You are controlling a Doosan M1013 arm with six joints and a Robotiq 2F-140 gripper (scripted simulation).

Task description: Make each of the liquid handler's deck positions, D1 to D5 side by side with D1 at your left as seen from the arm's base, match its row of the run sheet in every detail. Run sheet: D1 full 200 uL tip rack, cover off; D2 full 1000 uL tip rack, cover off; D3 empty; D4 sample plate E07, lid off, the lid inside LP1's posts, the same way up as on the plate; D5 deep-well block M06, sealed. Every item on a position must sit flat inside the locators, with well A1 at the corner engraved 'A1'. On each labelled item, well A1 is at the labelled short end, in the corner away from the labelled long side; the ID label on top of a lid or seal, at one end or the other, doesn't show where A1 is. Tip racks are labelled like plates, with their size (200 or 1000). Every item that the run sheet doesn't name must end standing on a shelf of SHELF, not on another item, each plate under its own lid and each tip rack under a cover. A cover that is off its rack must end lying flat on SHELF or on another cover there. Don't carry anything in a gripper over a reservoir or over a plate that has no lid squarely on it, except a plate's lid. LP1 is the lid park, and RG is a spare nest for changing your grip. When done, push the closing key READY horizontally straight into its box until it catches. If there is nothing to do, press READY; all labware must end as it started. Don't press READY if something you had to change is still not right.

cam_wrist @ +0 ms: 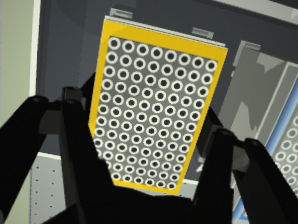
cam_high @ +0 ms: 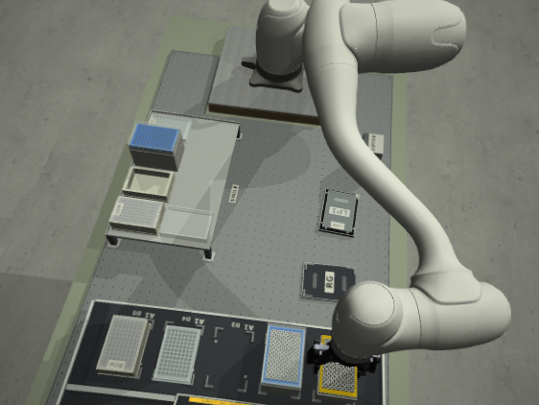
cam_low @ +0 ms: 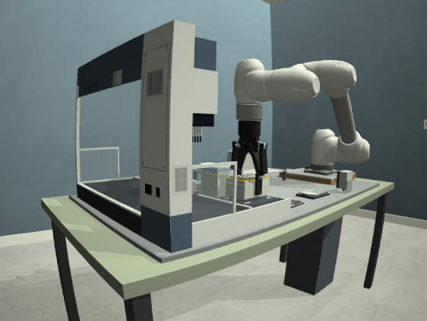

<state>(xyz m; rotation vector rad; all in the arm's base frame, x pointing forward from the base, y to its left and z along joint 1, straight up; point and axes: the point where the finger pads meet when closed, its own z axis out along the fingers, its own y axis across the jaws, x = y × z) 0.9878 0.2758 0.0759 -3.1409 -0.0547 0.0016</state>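
My gripper (cam_high: 342,357) is shut on the long sides of the yellow-rimmed tip rack (cam_high: 339,378), which has no cover and is low over deck position D1. In the wrist view the rack (cam_wrist: 155,112) fills the space between my fingers, with tips in all its holes. I cannot tell whether it rests in the locators. The blue-rimmed tip rack (cam_high: 284,355) stands uncovered at D2. D3 (cam_high: 233,355) is empty. A lidless plate (cam_high: 177,353) is at D4 and a deep-well block (cam_high: 122,346) at D5. LP1 (cam_high: 339,211) holds a lid.
SHELF holds a blue-topped covered rack (cam_high: 155,144), an open reservoir-like tub (cam_high: 149,183), a plate (cam_high: 135,214) and clear covers (cam_high: 186,223). RG (cam_high: 329,280) is empty. The READY box (cam_high: 373,142) stands at the right edge. The handler's gantry (cam_low: 167,125) rises beside the deck.
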